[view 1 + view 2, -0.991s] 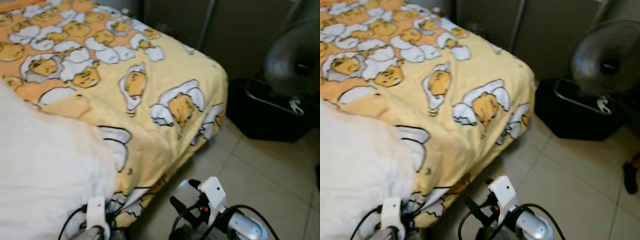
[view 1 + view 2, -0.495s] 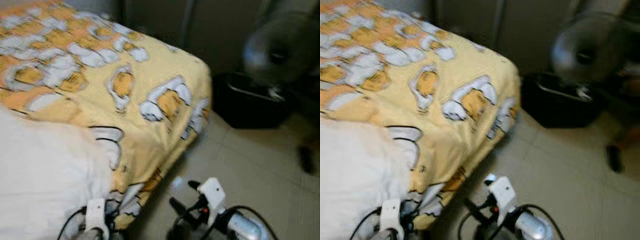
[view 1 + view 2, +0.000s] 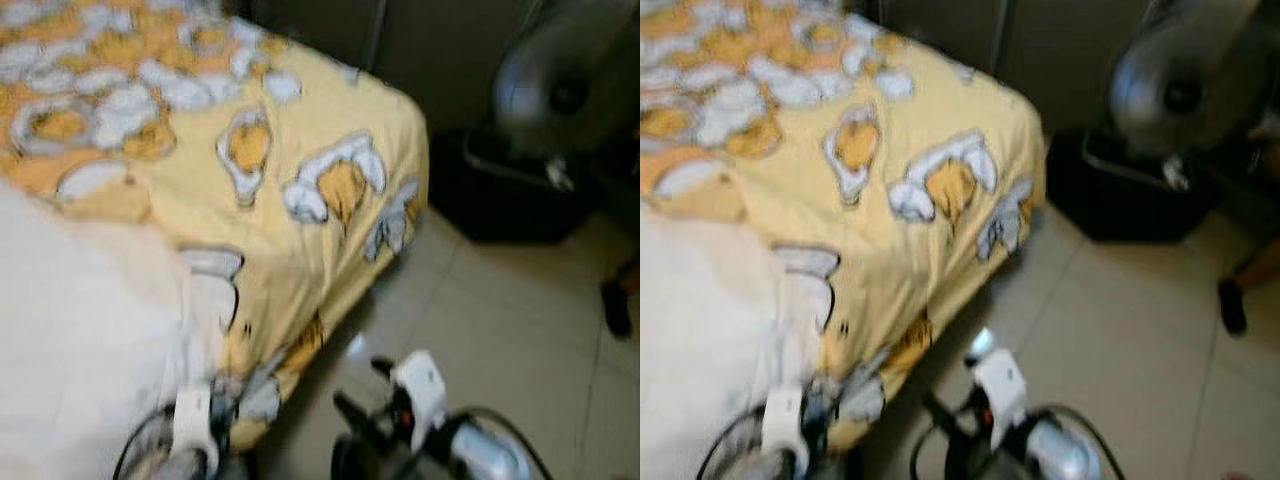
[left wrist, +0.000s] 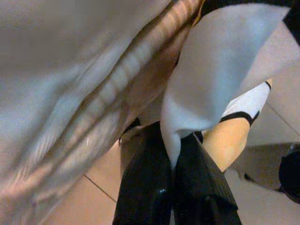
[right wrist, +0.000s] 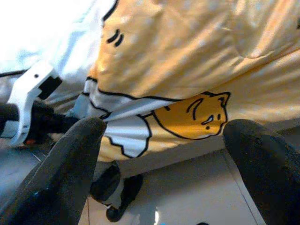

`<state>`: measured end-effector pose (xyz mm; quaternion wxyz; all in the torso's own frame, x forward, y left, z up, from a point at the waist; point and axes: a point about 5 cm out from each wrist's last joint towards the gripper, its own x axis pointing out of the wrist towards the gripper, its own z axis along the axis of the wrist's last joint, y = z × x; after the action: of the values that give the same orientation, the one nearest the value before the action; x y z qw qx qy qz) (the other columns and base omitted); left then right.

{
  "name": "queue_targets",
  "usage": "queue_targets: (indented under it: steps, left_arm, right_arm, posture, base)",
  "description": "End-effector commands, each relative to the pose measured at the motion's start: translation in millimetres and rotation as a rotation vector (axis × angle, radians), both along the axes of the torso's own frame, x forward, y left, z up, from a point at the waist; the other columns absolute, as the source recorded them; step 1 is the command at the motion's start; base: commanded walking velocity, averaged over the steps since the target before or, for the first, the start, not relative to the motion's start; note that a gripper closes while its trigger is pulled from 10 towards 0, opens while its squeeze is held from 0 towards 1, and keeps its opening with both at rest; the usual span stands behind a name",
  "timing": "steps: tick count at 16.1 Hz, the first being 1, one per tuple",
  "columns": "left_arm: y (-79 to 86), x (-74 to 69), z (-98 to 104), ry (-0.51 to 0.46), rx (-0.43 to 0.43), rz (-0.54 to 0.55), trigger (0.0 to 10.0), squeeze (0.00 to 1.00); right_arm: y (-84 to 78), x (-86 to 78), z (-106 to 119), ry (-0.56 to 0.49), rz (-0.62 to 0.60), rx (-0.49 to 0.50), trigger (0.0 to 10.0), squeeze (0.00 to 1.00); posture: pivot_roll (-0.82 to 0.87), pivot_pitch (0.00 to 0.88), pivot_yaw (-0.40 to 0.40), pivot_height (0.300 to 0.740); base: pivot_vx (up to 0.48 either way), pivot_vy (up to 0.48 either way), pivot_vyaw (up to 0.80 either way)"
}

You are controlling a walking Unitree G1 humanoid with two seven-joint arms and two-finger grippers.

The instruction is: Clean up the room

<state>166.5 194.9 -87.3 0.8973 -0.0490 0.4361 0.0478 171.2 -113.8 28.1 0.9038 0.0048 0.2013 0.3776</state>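
Left gripper (image 4: 174, 187) pinched closed on hem of yellow bedsheet (image 3: 300, 230), cloth rising from between fingers. Right gripper (image 5: 164, 164) spread wide, empty, facing sheet edge just ahead. Sheet likely soft, light, limp, prone to slipping; best gripped at edge fold.

Both head views are smeared by motion blur, so the pattern on the bedspread (image 3: 300, 190) is softened. The fan (image 3: 1185, 80) is left dim. The white blanket (image 3: 80, 350) is overexposed. A small glare is seen on the floor (image 3: 982, 343).
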Motion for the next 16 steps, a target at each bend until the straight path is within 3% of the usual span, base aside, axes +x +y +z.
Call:
queue_targets:
  steps: [1,9,11,12,16]
  left_arm:
    - [-1.9,-18.9,-9.0,0.076,0.006,0.008,10.0,0.0]
    - [-21.3,-7.1,-6.7,0.053,-0.019,-0.023,10.0,0.0]
    - [-33.7,-4.2,-6.9,0.06,-0.094,0.008,10.0,0.0]
    - [-50.2,-3.9,-7.9,0.078,-0.146,0.003,10.0,0.0]
    - [-83.1,-8.4,-10.0,0.16,-0.203,-0.074,10.0,0.0]
  right_arm:
    - [-4.7,-0.6,0.2,0.0,-0.006,-0.015,10.0,0.0]
    - [-7.5,2.3,3.4,-0.003,0.003,-0.018,10.0,0.0]
    - [-7.8,3.4,3.7,-0.003,0.005,-0.019,10.0,0.0]
    - [-10.8,4.3,4.3,-0.014,-0.002,-0.034,10.0,0.0]
    - [-22.5,11.0,8.0,-0.032,-0.07,-0.054,10.0,0.0]
  posture:
    - [-0.12,0.09,-0.063,0.698]
    - [-0.12,0.088,-0.071,0.698]
    - [-0.13,0.093,-0.075,0.698]
    - [-0.14,0.097,-0.08,0.698]
    - [-0.16,0.1,-0.091,0.698]
  base:
    - [-0.442,0.0,0.0]
    - [0.0,0.0,0.0]
    - [0.0,0.0,0.0]
    - [0.0,0.0,0.0]
    - [0.0,0.0,0.0]
